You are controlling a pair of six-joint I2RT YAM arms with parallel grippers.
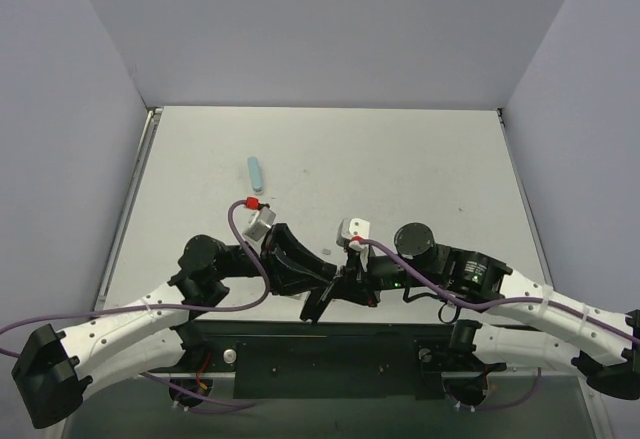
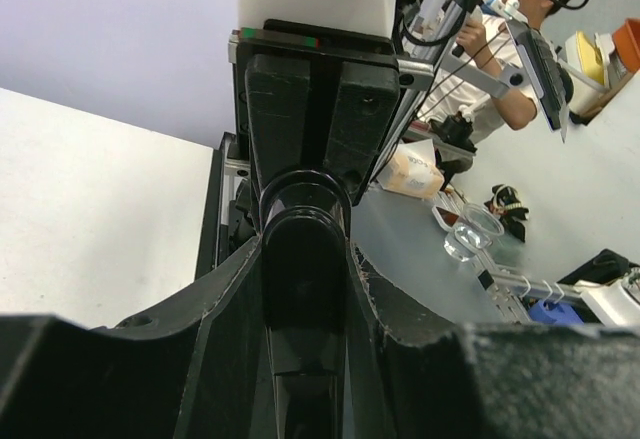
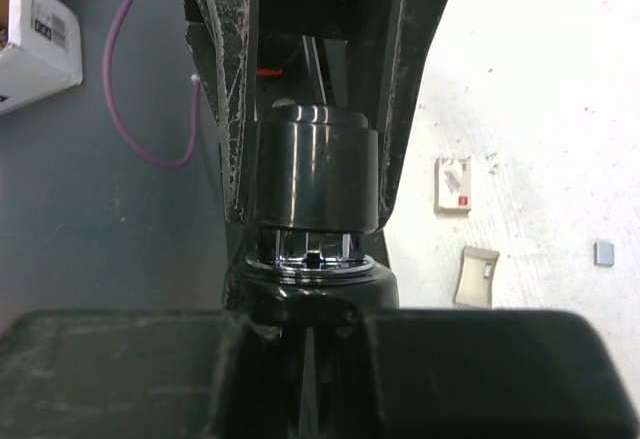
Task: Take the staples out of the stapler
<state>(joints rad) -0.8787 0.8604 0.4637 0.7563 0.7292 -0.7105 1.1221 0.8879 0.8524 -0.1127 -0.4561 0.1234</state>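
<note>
- Near table [image 1: 420, 159] edge, centre: stapler [image 3: 317, 194] clamped across its width by left gripper [image 2: 305, 259], jaws part-spread round black body.
- Looks lifted off surface.
- Long axis runs aslant, from right gripper's tips towards near edge and left.
- Right jaws pressed together, tips at stapler's metal-showing end; thin part caught between them or not, cannot tell.
- Your next pull likely follows that axis, right arm working.
- Farther, left of centre: pale blue bar [image 1: 256, 172], well apart.
</note>
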